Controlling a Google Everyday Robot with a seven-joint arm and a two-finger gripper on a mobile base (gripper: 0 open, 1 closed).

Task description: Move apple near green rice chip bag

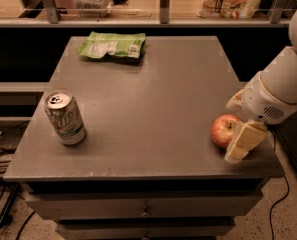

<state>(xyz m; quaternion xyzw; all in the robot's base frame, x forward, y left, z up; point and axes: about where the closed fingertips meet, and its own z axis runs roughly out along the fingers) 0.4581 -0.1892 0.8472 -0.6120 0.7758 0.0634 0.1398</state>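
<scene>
Rightward, blocky cream hand just beside round red apple on matte grey table, grip unclear.

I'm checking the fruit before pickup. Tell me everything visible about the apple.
The apple is round, smooth-skinned, red with a yellowish patch, and looks whole. It rests on the grey table near its front right corner, well apart from the green rice chip bag. The hand is at its right side, hiding that edge; whether they touch cannot be told.
</scene>
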